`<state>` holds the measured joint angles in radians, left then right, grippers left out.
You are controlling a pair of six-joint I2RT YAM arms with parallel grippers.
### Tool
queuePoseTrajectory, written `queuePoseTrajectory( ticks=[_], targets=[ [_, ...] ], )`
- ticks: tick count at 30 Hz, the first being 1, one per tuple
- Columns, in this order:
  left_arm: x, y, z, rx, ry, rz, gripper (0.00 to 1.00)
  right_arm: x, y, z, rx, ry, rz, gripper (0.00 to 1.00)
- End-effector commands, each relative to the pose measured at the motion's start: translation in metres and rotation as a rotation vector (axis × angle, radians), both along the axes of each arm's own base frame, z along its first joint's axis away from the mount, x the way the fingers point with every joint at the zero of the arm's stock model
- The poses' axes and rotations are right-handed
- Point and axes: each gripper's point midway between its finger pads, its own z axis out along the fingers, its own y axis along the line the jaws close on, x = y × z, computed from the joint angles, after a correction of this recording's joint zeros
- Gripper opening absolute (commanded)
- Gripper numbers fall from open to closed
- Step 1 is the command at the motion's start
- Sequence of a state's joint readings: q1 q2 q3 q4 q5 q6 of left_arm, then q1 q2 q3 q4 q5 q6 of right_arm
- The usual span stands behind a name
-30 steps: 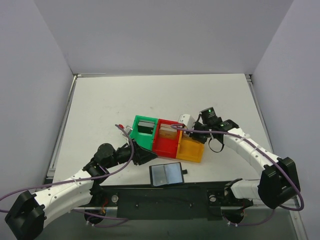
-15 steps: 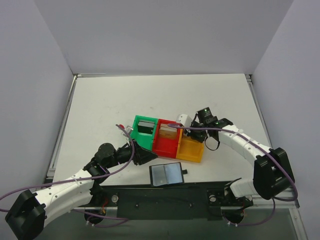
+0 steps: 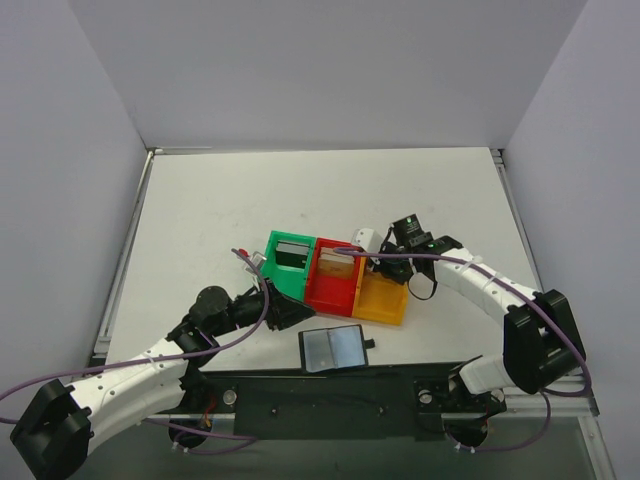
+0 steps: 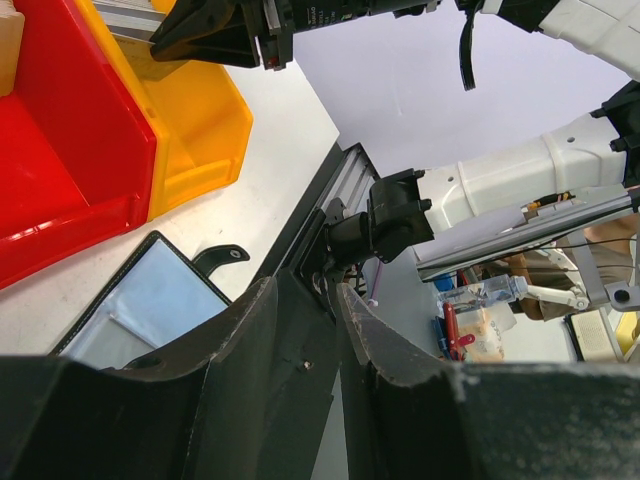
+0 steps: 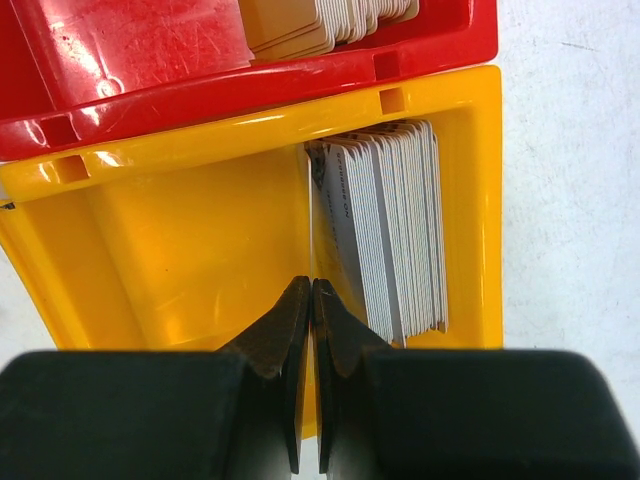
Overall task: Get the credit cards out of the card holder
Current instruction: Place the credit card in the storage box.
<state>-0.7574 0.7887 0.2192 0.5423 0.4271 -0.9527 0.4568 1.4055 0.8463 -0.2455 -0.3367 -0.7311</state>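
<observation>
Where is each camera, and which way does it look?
Top external: high behind the robot, looking down on the white table; left arm and right arm show.
Left wrist: on its arm, facing the orange plastic box; left gripper shows.
Right wrist: above that box, facing down at grey cards; right gripper shows.
Wrist views share that box.

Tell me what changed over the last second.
The right arm swung its elbow in toward the table's middle. The right gripper shifted only slightly over the orange box and stayed shut, apparently pinching the front card. The left gripper, the card holder and the loose card stayed put.
</observation>
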Motion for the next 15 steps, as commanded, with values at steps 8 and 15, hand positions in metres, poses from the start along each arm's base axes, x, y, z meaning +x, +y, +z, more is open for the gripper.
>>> queuePoseTrajectory(
  ticks=[8, 15],
  targets=[
    [-0.0020, -0.0016, 0.0115, -0.031, -0.056, -0.018, 0.40, 0.0099, -0.0038, 0.0081, -0.011, -0.033, -0.040, 0.09],
    [-0.0029, -0.0020, 0.0098, -0.029, -0.051, -0.018, 0.40, 0.0123, -0.0069, 0.0115, -0.018, -0.054, -0.058, 0.11]
  ],
)
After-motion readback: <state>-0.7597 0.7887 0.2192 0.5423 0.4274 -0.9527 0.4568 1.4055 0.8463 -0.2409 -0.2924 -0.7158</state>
